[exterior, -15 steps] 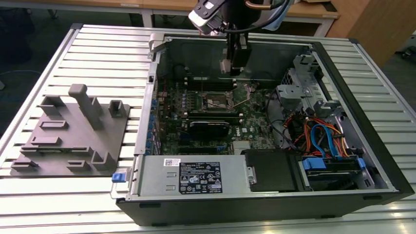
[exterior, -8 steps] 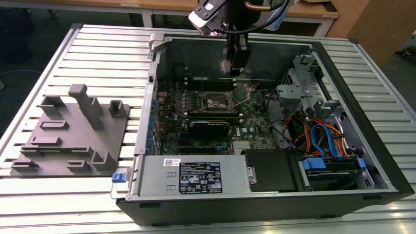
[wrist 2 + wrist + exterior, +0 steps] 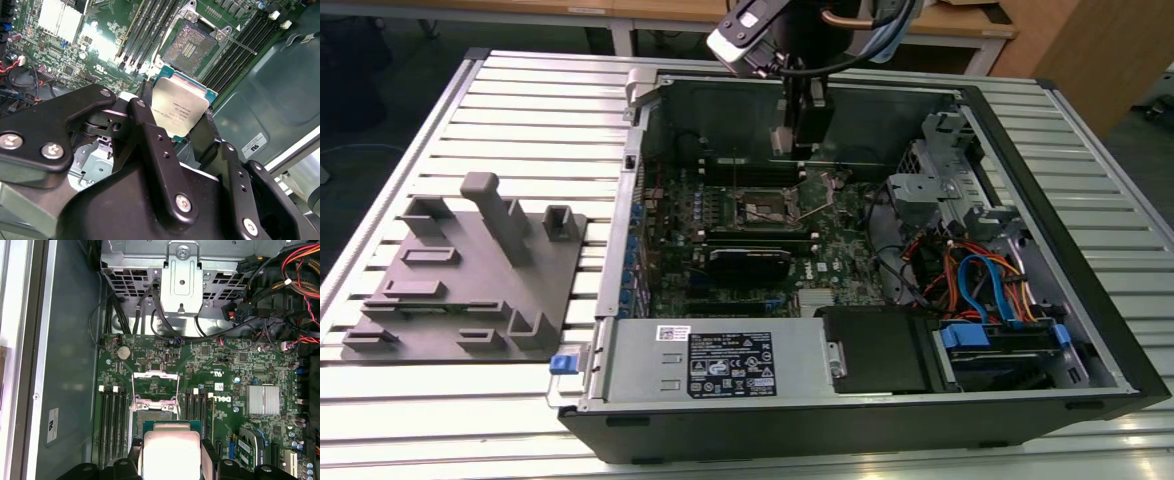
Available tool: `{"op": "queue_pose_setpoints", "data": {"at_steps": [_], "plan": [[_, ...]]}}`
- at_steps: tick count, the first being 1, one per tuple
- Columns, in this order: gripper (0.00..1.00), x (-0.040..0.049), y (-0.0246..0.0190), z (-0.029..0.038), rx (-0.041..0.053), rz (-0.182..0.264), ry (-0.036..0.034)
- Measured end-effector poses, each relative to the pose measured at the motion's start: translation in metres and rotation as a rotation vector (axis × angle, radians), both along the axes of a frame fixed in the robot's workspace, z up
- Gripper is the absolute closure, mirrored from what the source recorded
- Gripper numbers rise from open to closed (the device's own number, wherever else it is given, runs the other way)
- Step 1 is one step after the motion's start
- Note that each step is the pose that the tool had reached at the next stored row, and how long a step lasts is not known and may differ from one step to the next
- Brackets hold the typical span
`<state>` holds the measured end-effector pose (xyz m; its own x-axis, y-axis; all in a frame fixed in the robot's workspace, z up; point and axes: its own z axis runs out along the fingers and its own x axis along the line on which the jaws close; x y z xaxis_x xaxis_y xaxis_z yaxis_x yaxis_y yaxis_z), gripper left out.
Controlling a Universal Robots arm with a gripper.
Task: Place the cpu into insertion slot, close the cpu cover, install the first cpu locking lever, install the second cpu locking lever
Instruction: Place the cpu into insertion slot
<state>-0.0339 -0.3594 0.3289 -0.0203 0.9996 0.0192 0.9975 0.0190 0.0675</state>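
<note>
In both wrist views my gripper is shut on the cpu, a flat square chip with a silver-tan top, gripped by two opposite edges. The insertion slot lies open on the green board just beyond the chip, its dark contact field bare. The cpu cover stands swung up beside the slot. A thin lever rod lies beside the slot. In the exterior view the gripper hangs inside the open computer case, above and behind the slot.
Black memory slots flank the socket on both sides. A silver heatsink sits on the board. The metal drive cage and coloured cables fill the case's right side. A grey fixture plate lies left of the case.
</note>
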Motion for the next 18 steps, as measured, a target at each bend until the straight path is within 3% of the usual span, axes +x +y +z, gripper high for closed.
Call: {"op": "queue_pose_setpoints", "data": {"at_steps": [18], "plan": [[0.46, 0.0, 0.0, -0.0075, -0.0001, 0.0, 0.0002]]}}
